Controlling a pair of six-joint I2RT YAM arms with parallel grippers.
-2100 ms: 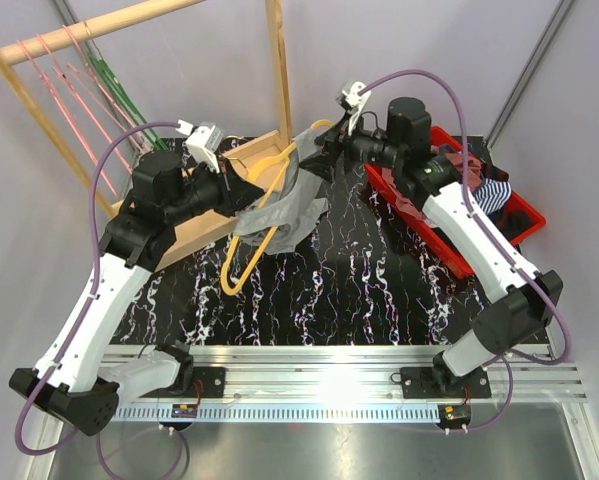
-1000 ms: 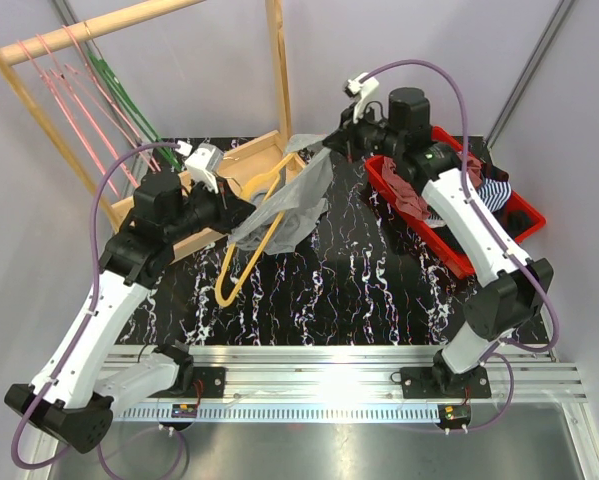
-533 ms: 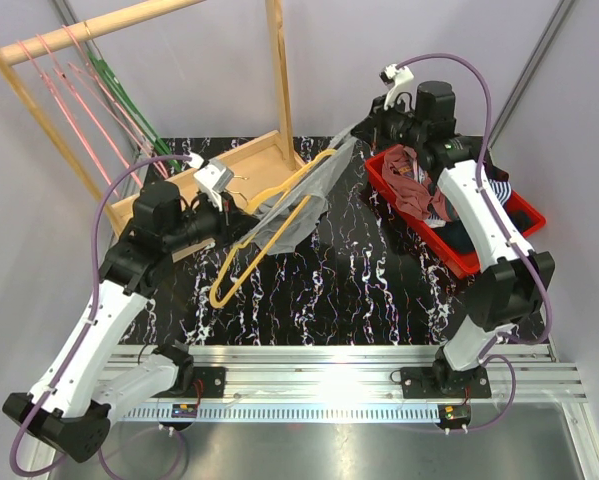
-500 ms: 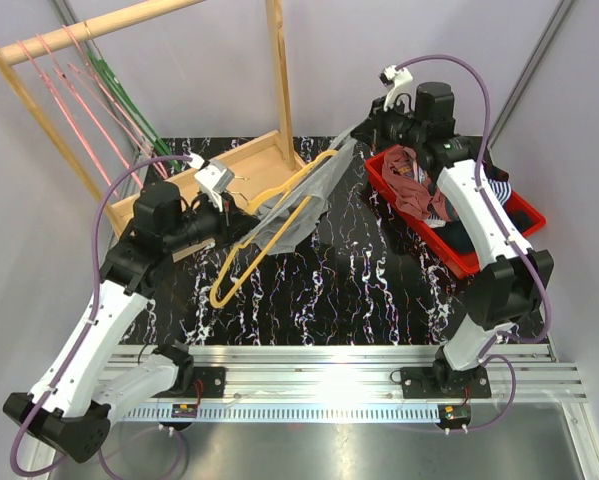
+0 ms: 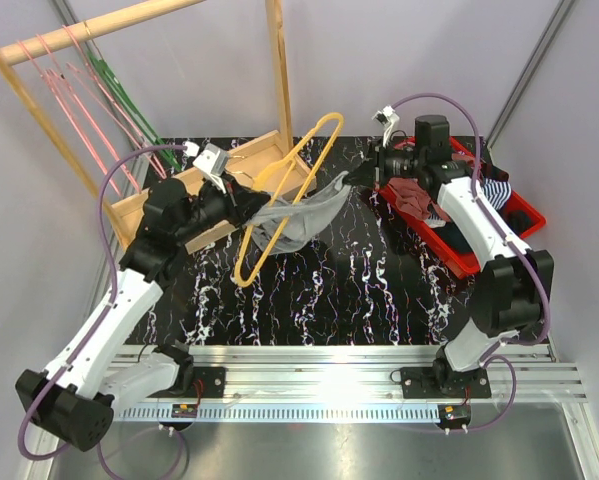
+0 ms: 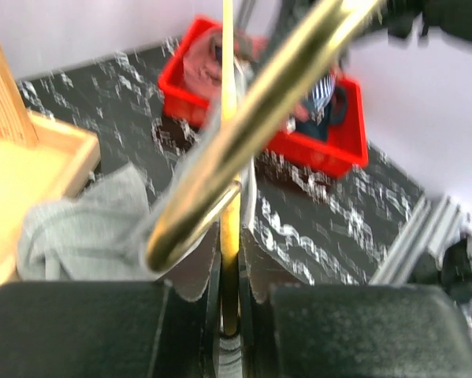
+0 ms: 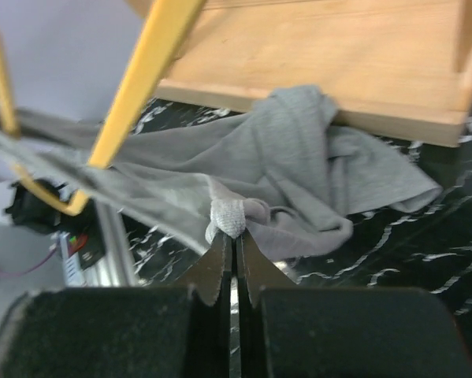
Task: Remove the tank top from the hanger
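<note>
In the top view the yellow hanger is tilted up over the table's middle. My left gripper is shut on its thin rod; the left wrist view shows the rod pinched between the jaws. The grey tank top sags between the two grippers, with part of it still looped round a hanger arm. My right gripper is shut on a bunched strap of the tank top, to the right of the hanger. In the right wrist view the rest of the tank top trails on the table.
A red bin of clothes stands at the right, just behind my right arm. A wooden rack with pink and green hangers fills the back left; its base tray lies beside the garment. The table is black marble pattern.
My left gripper has swung the hanger up, so that its loop now stands high at the back. My right gripper has come down and nearer with the strap, and the tank top hangs slacker.
</note>
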